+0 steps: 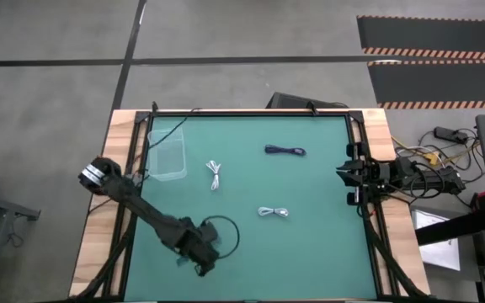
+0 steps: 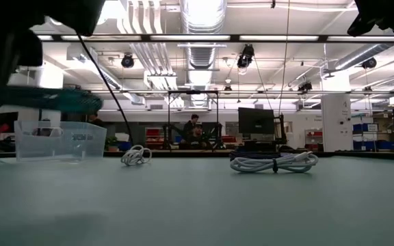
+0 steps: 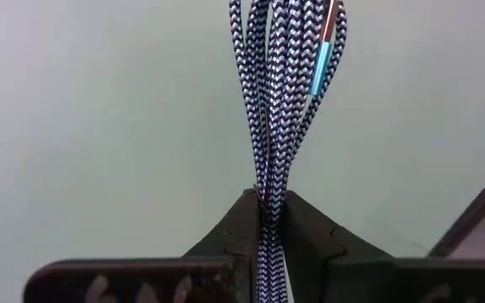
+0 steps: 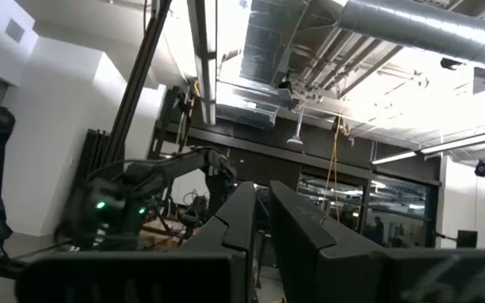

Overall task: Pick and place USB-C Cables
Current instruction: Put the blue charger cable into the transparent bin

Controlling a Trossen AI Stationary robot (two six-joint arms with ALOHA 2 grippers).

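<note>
The left hand point(image 3: 268, 220) pinches a braided blue-and-white cable bundle point(image 3: 280, 93) above the green table's point(image 1: 310, 244) near edge, while the right hand point(image 1: 343, 174), fingers closed and empty, waits at the right edge.

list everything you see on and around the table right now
mat: one, green, covering the table
bin: one, clear plastic, far left of the mat
white cables: two, one beside the bin, one mid-mat
dark cable: one, dark blue, far middle of the mat
braided cable: one, blue-and-white weave with a teal plug, hanging from the left tool
people: seated in the room behind, too small to count
left tool: shut on the braided cable, near-left of the mat
right tool: shut, empty, parked at the right edge
</note>
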